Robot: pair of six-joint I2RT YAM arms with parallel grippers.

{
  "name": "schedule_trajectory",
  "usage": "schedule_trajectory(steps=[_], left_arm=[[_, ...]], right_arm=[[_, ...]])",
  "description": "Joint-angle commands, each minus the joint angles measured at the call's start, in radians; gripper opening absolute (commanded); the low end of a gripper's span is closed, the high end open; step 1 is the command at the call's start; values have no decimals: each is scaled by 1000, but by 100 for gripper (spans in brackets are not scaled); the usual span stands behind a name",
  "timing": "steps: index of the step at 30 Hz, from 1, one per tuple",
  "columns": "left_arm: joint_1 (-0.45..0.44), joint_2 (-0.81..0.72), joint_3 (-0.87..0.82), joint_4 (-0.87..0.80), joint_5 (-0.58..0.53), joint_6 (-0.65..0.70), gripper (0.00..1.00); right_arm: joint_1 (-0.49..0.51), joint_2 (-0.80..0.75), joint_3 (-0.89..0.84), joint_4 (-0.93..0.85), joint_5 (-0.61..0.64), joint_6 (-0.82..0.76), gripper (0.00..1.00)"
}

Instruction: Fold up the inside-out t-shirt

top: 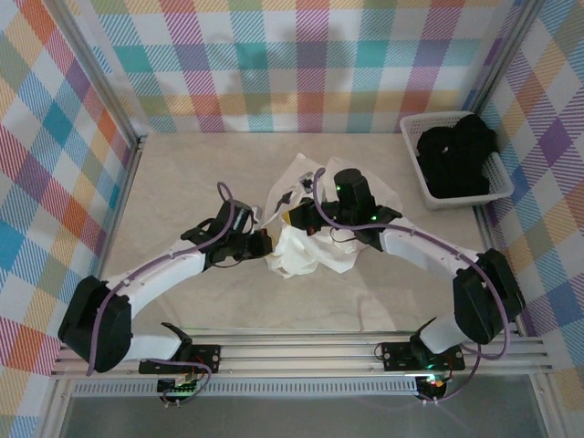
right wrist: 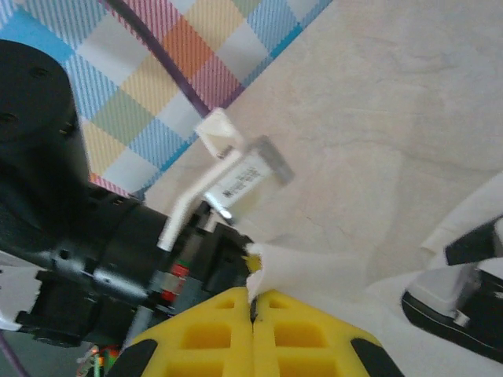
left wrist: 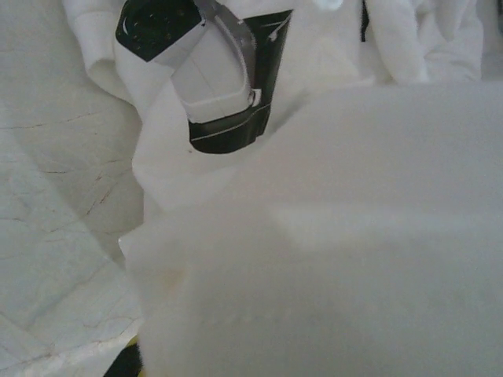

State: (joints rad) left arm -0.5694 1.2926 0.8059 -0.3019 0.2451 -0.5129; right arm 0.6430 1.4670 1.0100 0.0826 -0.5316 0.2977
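The inside-out t-shirt [top: 299,254] lies crumpled in a heap at the middle of the counter [top: 182,182], well away from every edge. The right hand [right wrist: 253,302] is clenched on a pinch of its white cloth, seemingly to lift a layer free. The left hand [top: 265,245] is clenched at the heap's left side with cloth bunched over it, likely gripping too. Two separate holds would let the arms spread the shirt flat before folding.

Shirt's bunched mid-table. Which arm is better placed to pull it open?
Right, probably. The right gripper is shut on a visible pinch of t-shirt. The left gripper sits at the bunch's left side, with cloth hiding its hold.
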Motion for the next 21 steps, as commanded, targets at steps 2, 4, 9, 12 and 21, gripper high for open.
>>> schedule_trajectory(steps=[2, 4, 9, 12, 21], left_arm=[[-3, -149, -40, -36, 1, 52, 0], [-1, -203, -58, -34, -1, 55, 0], [3, -285, -91, -21, 34, 71, 0], [3, -299, -100, -16, 79, 76, 0], [2, -110, -30, 59, 31, 42, 26]], right_arm=[[3, -49, 35, -121, 111, -153, 0], [3, -51, 35, -135, 117, -180, 0], [3, -50, 30, -129, 114, -194, 0], [3, -44, 39, -126, 118, -179, 0], [3, -17, 41, -82, 55, -140, 0]])
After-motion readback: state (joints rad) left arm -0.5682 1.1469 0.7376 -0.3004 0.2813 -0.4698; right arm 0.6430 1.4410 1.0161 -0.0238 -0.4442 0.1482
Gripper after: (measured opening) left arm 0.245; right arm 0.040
